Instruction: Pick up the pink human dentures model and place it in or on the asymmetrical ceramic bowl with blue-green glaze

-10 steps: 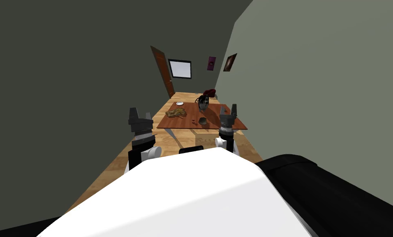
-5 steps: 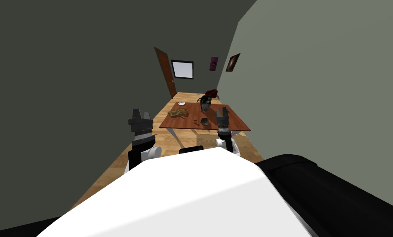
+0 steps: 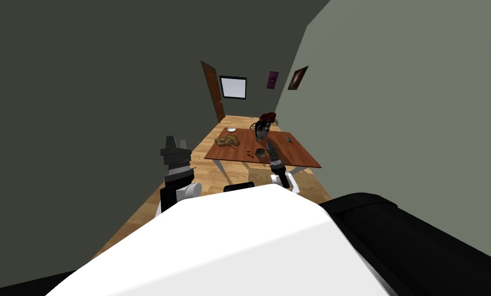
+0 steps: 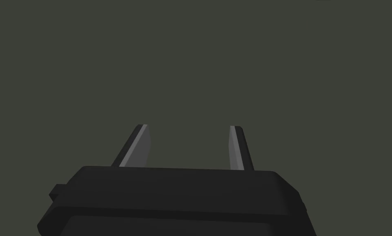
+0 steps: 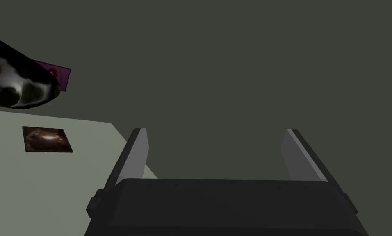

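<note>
My view has swung, so the brown table (image 3: 301, 154) now sits further right than a second ago. The right gripper (image 3: 270, 147) has drawn inward and twisted edge-on over the table's near part; its fingers stand wide apart with nothing between them. A dark bowl (image 3: 260, 152) lies just beside its tips, on its left. Past the bowl from the gripper lie small reddish specks (image 3: 248, 153), too small to say whether they are the dentures model. The left gripper (image 4: 190, 127) hangs unmoved, well apart from the table, fingers parted and empty.
</note>
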